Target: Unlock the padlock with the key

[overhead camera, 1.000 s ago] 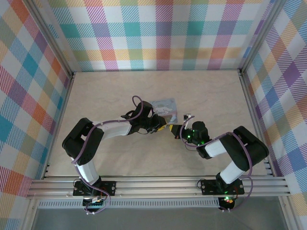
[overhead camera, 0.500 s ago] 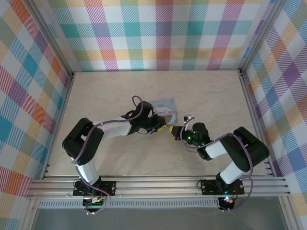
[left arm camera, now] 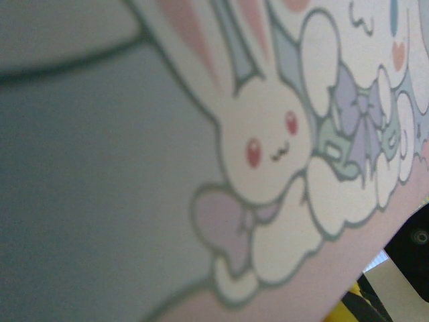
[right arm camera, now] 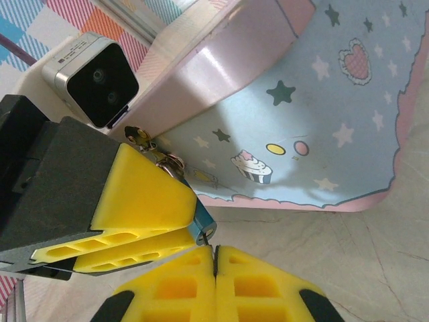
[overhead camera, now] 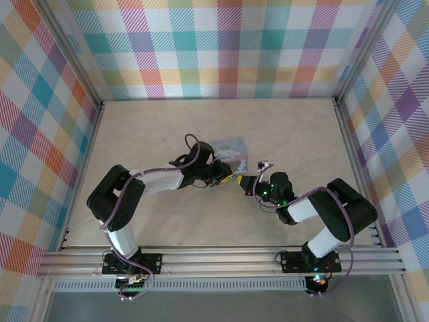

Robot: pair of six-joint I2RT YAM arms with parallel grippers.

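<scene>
Near the lower edge of the pale blue tin (right arm camera: 322,121), the left gripper (right arm camera: 191,221) meets the right gripper (right arm camera: 214,251), whose pads are pressed together, and the left one is clamped on the small blue-green padlock (right arm camera: 203,227), which sticks out just above the right fingertips.

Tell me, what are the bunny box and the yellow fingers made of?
The bunny box looks like thin painted metal, since its pink side has a glossy shine, though it could be plastic. The yellow fingers look like matte plastic, moulded or printed, with hollow ribbed cut-outs.
</scene>
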